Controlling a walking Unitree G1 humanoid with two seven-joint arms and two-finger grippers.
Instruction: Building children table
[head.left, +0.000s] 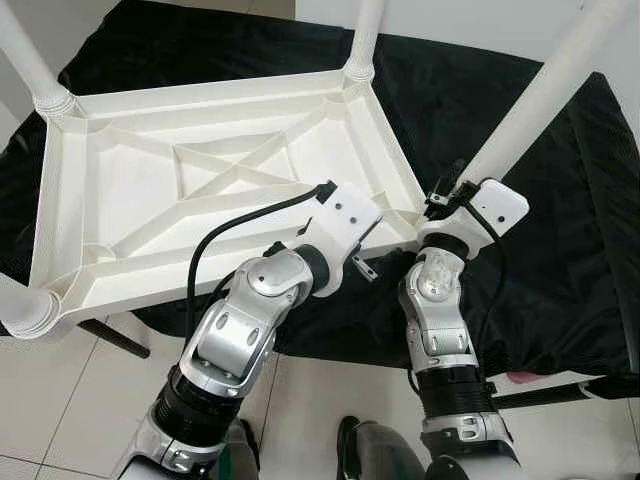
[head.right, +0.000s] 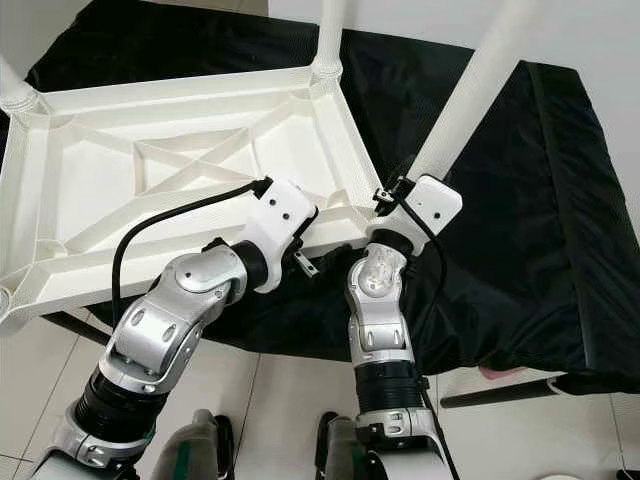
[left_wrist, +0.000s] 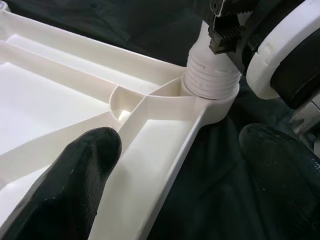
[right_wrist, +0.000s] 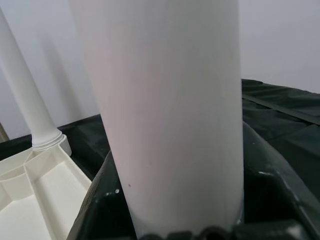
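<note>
The white plastic table (head.left: 130, 190) lies upside down on a black cloth. Its near-right leg (head.left: 540, 100) stands tilted in the corner socket (left_wrist: 210, 75). My right gripper (head.left: 455, 190) is shut on this leg just above the socket, and the right wrist view has the leg (right_wrist: 165, 100) close up between the dark fingers. My left gripper (left_wrist: 185, 155) is open at the same corner. One finger (left_wrist: 80, 175) sits over the table's inside, the other outside the rim (left_wrist: 150, 200), and neither presses on it.
Three more legs stand at the far-left (head.left: 30, 60), far-right (head.left: 365, 35) and near-left (head.left: 20, 305) corners. The black cloth (head.left: 560, 280) covers a low surface, with tiled floor (head.left: 80, 400) in front. A dark bar (head.left: 115, 340) runs under the table's near edge.
</note>
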